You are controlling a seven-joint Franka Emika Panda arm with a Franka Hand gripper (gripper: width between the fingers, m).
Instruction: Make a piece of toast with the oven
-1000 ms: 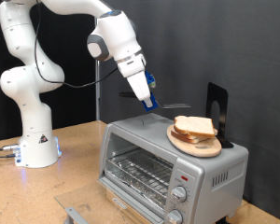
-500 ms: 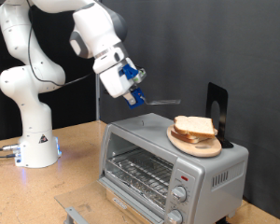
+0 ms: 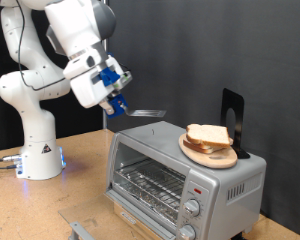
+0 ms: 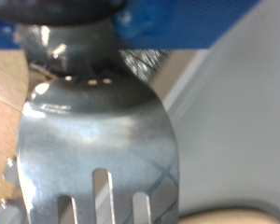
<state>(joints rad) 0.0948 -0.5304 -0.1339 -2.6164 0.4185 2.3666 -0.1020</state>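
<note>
My gripper (image 3: 114, 102) is shut on the black handle of a metal slotted spatula (image 3: 143, 112). It holds the spatula level in the air, above the left part of the silver toaster oven (image 3: 150, 160). The spatula blade (image 4: 98, 131) fills the wrist view and carries nothing. The oven's glass door is folded down open, and the wire rack (image 3: 150, 183) shows inside. A stack of bread slices (image 3: 208, 136) lies on a round wooden plate (image 3: 193, 152) on top of the oven. No single loose slice of toast shows.
A black stand (image 3: 233, 115) sits on the oven top behind the plate. The white robot base (image 3: 35, 150) stands at the exterior view's left on the wooden table (image 3: 80, 160). The grey metal piece (image 3: 78, 228) at the front is the handle of the open oven door.
The arm has swung to the exterior view's left with the spatula, from beside the bread plate above the oven to above the oven's left part.
</note>
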